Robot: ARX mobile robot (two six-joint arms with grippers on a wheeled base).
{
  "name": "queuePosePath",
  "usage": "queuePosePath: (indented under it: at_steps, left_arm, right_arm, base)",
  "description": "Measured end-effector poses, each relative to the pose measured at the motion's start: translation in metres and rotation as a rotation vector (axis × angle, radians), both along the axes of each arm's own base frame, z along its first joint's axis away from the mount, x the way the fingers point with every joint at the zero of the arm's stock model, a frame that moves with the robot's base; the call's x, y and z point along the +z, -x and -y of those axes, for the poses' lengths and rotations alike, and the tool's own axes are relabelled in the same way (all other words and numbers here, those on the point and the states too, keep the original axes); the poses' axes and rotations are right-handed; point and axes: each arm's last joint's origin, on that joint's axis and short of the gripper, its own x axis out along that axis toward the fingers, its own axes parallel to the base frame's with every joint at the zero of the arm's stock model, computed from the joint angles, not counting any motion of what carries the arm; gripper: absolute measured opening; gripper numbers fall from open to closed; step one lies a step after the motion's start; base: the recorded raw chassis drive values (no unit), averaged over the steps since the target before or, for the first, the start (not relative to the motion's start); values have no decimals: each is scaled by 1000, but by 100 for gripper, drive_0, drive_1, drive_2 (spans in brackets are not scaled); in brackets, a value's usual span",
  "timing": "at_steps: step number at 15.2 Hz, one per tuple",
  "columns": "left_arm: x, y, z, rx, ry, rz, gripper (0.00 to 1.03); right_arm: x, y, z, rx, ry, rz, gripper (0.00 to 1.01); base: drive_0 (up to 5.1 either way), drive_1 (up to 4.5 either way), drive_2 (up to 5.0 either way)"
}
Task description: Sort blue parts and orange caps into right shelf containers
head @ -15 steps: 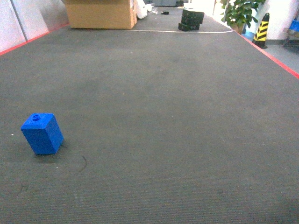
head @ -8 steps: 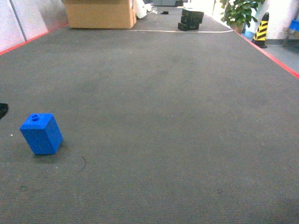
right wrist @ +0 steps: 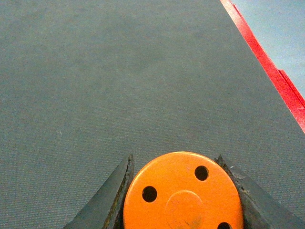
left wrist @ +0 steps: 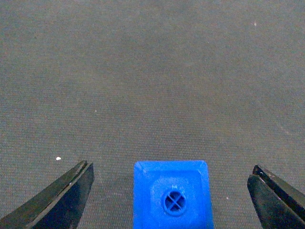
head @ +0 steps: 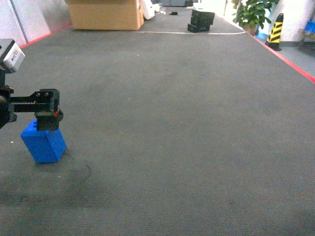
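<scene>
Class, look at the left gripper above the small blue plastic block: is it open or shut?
Open. The left gripper has its jaws spread wide of the small blue plastic block, touching neither side.

Floor: a dark grey carpet (head: 187,123) was seen across the whole area, edged by a red line (head: 290,61) on the right.
Box: a cardboard box (head: 104,14) was set at the far end, left of centre.
Black stack: dark crates (head: 202,20) were piled near a white line (head: 192,33).
Plant: a green plant (head: 252,12) was placed beside a striped post (head: 275,32).
</scene>
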Motion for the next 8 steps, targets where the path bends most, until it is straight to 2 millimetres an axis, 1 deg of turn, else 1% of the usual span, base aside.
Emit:
queuePosePath:
  at_steps: [1, 2, 4, 5, 7, 8]
  left_arm:
    - [-12, -11, -3, 13, 9, -33, 98]
    - [-24, -16, -4, 35, 38, -58, 98]
    - [-31, -18, -4, 63, 23, -60, 98]
    - [-34, -17, -4, 74, 12, -74, 95]
    - [-41, -14, -3, 66, 15, -87, 77]
    - [-43, -12, -2, 63, 16, -94, 66]
  right_arm:
    - [0, 0, 0, 0, 0, 0, 44]
    - [0, 0, 0, 0, 0, 0, 44]
    - [0, 0, 0, 0, 0, 0, 44]
    - [0, 0, 0, 0, 0, 0, 44]
    - [0, 0, 0, 0, 0, 0, 44]
    - [0, 0, 0, 0, 0, 0, 44]
  base:
    - [0, 0, 0]
    - [0, 0, 0]
    - [0, 0, 0]
    - [0, 0, 0]
    - [0, 0, 0]
    - [0, 0, 0]
